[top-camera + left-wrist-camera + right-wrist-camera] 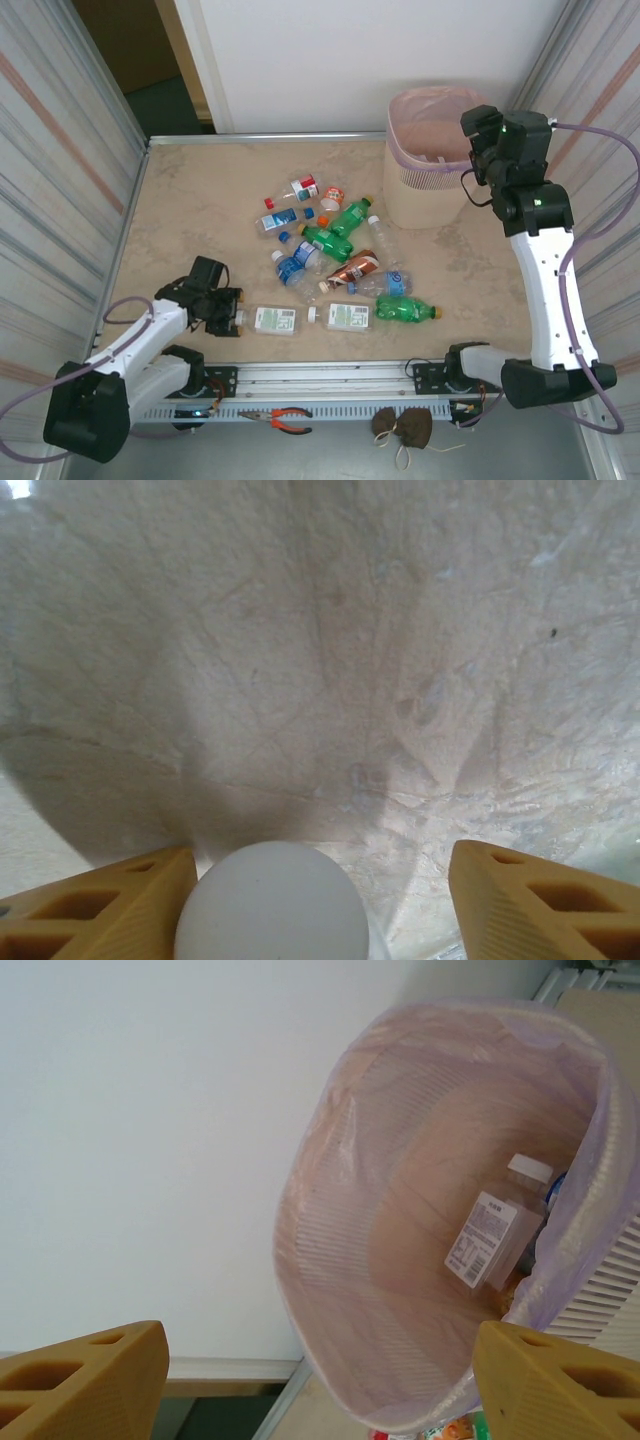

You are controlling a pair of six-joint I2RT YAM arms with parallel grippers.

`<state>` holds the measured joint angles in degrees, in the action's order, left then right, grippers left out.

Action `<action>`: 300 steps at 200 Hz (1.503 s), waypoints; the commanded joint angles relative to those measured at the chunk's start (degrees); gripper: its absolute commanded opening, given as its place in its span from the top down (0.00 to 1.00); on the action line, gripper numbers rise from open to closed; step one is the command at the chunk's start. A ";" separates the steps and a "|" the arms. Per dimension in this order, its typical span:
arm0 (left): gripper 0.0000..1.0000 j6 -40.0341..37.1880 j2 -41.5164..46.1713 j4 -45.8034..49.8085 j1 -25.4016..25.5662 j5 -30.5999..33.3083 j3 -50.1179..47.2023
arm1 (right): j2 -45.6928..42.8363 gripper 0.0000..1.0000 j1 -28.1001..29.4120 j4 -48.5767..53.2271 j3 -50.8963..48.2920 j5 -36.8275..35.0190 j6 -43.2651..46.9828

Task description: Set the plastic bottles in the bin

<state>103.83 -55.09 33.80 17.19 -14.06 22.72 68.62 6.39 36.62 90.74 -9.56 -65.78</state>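
Now the left gripper [225,312], jaws apart around the cap [272,905] of a bottle [272,320] lying at 7 o'clock on the table [190,210], should centre itself before squeezing. The bin [430,195] stands at 1 o'clock, with the right gripper [320,1370] spread and empty above it.

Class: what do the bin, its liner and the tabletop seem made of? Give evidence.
Bin: probably matte beige moulded plastic, with slotted ribs. Liner: thin translucent pink film, wrinkled. Tabletop: beige, veined like marble; real stone or printed laminate, cannot tell.
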 commanded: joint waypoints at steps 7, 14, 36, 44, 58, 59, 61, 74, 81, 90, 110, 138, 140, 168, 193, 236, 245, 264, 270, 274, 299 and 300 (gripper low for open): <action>0.35 -2.28 -1.06 -0.12 -0.91 -1.49 0.02 | -1.68 0.22 0.30 0.56 -0.65 -2.17 1.27; 0.36 -2.46 -1.42 -0.29 -0.91 -1.62 0.04 | -1.78 0.22 0.29 0.63 -0.74 -2.21 1.27; 0.37 -3.08 -2.33 -0.82 -0.89 -2.05 0.07 | -2.00 0.22 0.29 0.64 -0.97 -2.39 1.27; 0.39 -3.35 -2.64 -1.01 -0.84 -2.16 0.14 | -2.05 0.22 0.30 0.64 -0.99 -2.40 1.27; 0.40 -3.97 -3.22 -1.01 -0.87 -2.28 0.35 | -2.13 0.22 0.29 0.64 -1.11 -2.39 1.26; 0.40 -4.03 -3.25 -0.97 -0.86 -2.28 0.37 | -2.13 0.22 0.29 0.64 -1.11 -2.39 1.26; 0.41 -4.13 -3.31 -0.94 -0.87 -2.28 0.39 | -2.23 0.22 0.31 0.64 -1.07 -2.39 1.20; 0.42 -4.75 -3.79 -0.84 -0.93 -2.29 0.78 | -2.26 0.22 0.30 0.56 -1.14 -2.52 1.22; 0.43 -4.88 -3.97 -0.84 -0.91 -2.28 0.92 | -2.31 0.22 0.29 0.56 -1.05 -2.57 1.27; 0.45 -5.11 -4.14 -0.84 -0.85 -2.24 1.00 | -2.35 0.22 0.31 0.64 -1.09 -2.57 1.31; 0.48 -5.17 -4.06 -0.70 -0.90 -2.21 1.18 | -2.49 0.22 0.29 0.69 -1.21 -2.67 1.18; 0.53 -5.97 -3.24 -0.04 -0.91 -1.30 1.67 | -2.72 0.23 0.31 0.78 -1.28 -2.83 1.18; 0.53 -6.13 -3.19 0.06 -0.93 -1.25 1.70 | -2.73 0.23 0.34 0.85 -1.27 -2.85 1.18; 0.58 -6.53 -1.02 1.95 -0.87 0.24 2.23 | -3.02 0.23 0.29 0.82 -1.27 -3.09 1.18; 0.64 -7.11 2.19 3.90 -0.93 1.98 3.01 | -3.33 0.23 0.29 0.91 -1.29 -3.38 1.22; 0.73 -15.82 8.33 6.26 -2.46 6.95 7.09 | -3.56 0.23 0.41 -0.79 -1.84 -2.32 2.57; 0.73 -19.35 9.29 5.73 -3.21 7.59 8.41 | -3.74 0.23 0.38 -2.42 -2.76 -1.17 3.83; 0.74 -27.81 10.94 1.96 -4.37 7.78 10.65 | -4.64 0.24 0.42 -8.51 -5.42 3.23 7.83; 0.74 -30.04 11.42 0.70 -4.68 7.50 11.29 | -4.91 0.24 0.42 -10.46 -6.40 4.88 9.00; 0.74 -31.34 11.77 -0.07 -4.91 7.32 11.58 | -5.22 0.24 0.38 -11.70 -6.81 6.00 9.65; 0.76 -39.13 14.14 -7.26 -5.90 4.64 12.52 | -6.33 0.24 0.40 -20.19 -10.36 14.54 15.16; 0.77 -39.49 14.23 -7.44 -5.92 4.43 12.52 | -6.40 0.24 0.39 -20.54 -10.51 14.95 15.33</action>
<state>76.25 -43.11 33.26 12.16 -8.40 33.23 64.31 6.42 27.16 82.59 -4.19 -58.02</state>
